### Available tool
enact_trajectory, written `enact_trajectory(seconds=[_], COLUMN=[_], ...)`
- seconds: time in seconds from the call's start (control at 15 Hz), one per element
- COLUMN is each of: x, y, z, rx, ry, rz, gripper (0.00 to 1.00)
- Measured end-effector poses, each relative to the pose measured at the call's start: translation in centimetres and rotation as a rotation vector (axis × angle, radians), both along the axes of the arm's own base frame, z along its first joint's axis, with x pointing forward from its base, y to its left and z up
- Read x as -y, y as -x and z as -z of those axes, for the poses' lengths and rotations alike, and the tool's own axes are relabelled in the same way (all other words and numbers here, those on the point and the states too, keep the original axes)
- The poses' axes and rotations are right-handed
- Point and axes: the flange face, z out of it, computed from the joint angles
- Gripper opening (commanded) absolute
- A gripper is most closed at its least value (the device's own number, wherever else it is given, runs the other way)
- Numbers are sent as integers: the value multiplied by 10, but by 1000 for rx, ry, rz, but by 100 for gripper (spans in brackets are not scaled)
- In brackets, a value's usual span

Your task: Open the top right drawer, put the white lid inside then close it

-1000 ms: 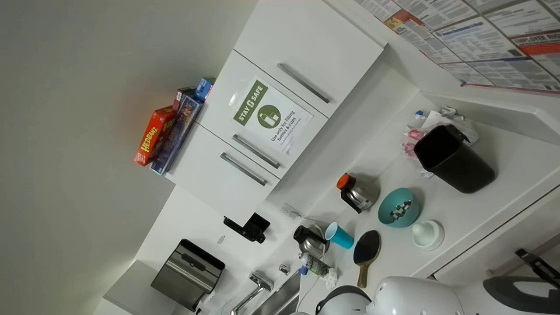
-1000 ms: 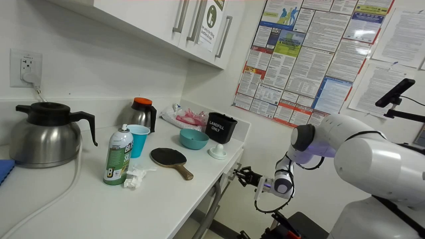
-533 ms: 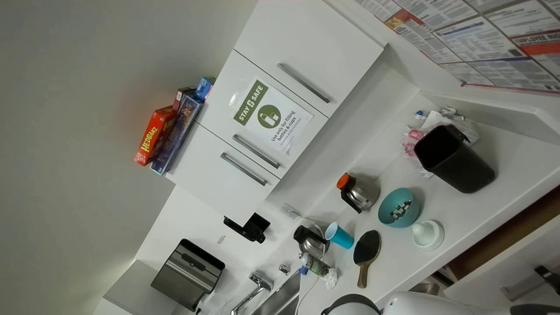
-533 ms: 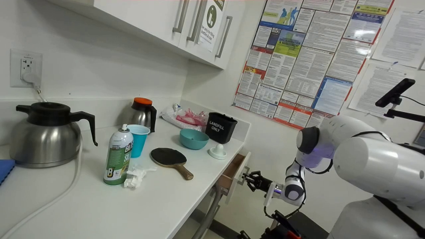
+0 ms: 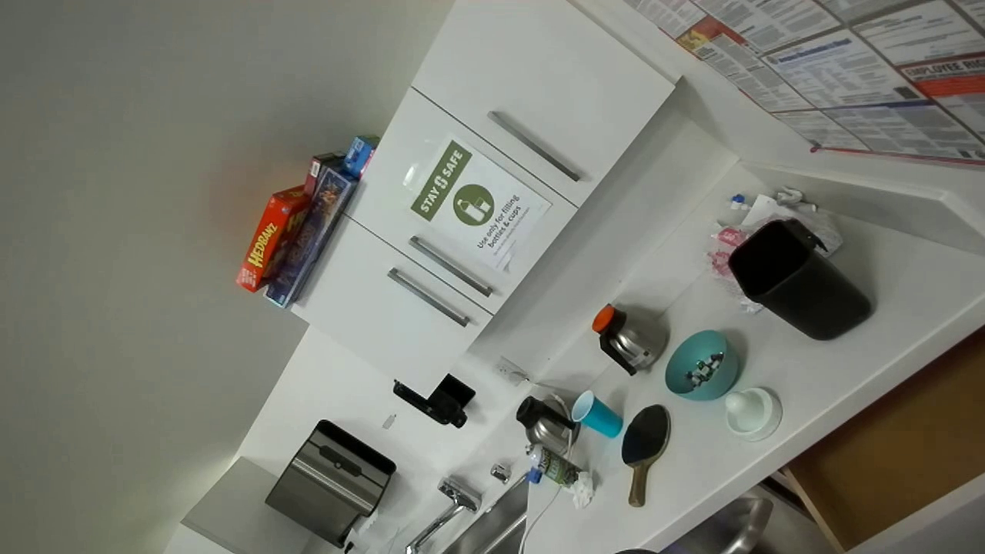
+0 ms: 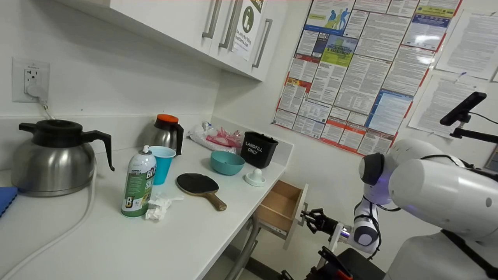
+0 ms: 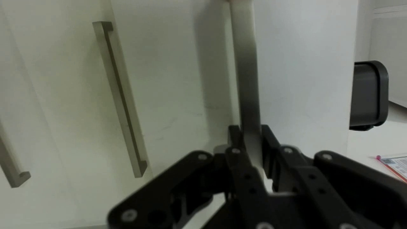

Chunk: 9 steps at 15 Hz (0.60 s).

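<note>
Wood-look drawer interior, smooth metal handle

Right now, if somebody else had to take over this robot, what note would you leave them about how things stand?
Pincer: shut on the silver handle of the top right drawer.
Drawer: open, its brown inside showing in both exterior views.
White lid: on the counter, near the teal bowl.
Done: drawer open.
Left: let go of the handle, pick up the lid, put it inside, close the drawer.
</note>
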Motion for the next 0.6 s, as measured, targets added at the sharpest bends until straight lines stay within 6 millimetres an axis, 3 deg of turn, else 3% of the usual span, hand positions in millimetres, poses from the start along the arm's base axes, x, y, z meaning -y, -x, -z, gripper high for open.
enact_trajectory(seconds=[0.6], x=[33], y=[86], z=[1], rx=[-4], ry=[-9], rz=[70], gripper=[4])
